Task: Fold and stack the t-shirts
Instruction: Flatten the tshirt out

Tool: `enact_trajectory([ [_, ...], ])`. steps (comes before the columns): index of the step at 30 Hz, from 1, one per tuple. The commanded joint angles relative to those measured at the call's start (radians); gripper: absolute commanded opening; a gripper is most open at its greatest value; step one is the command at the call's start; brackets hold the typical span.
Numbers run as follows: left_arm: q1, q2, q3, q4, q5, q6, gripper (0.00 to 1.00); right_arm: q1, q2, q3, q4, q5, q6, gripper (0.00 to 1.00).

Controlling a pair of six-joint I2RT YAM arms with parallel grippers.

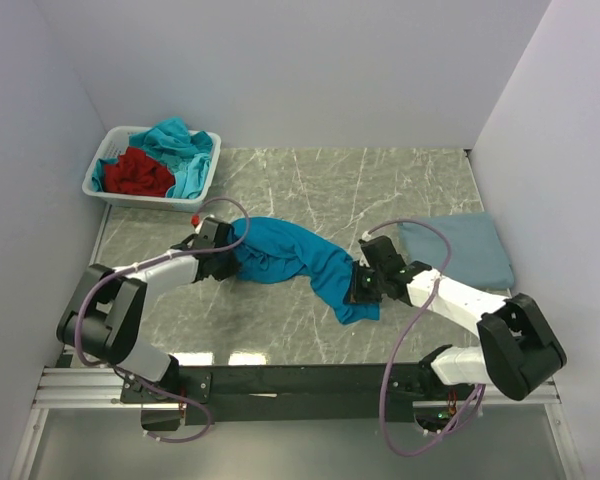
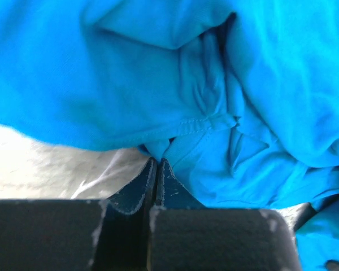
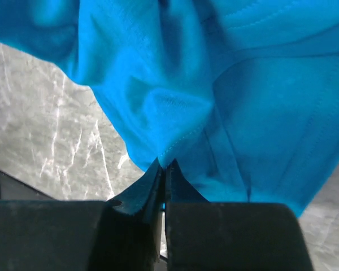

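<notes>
Nearest in, the right gripper (image 3: 164, 165) is clenched on a stitched hem at the near end of the teal-blue shirt (image 1: 280, 255). From there the shirt's long axis runs toward ten o'clock across the table (image 1: 380, 190), bunched and ropy, to the left gripper (image 2: 157, 164), which is pinched shut on another hem fold. Each arm has an end, so the coming move likely turns on drawing apart along that line. Farther off, at two o'clock of the right gripper, lies a folded slate-blue shirt (image 1: 455, 252). At eleven o'clock of the left, a basket (image 1: 102, 158) holds a red shirt (image 1: 140, 172) and a turquoise shirt (image 1: 185, 150).
</notes>
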Motion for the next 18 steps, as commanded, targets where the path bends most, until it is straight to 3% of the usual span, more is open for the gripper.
enact_trajectory([
  [1,-0.002,-0.113,0.028,-0.062,-0.051,0.043,0.01,0.008,-0.076,0.064,-0.045,0.106,0.002,0.0],
  [9,-0.002,-0.448,0.112,-0.175,-0.147,0.06,0.01,0.001,-0.312,0.294,-0.262,0.39,-0.062,0.0],
  [18,-0.002,-0.75,0.284,-0.27,-0.387,0.026,0.01,-0.054,-0.429,0.559,-0.382,0.671,-0.131,0.0],
])
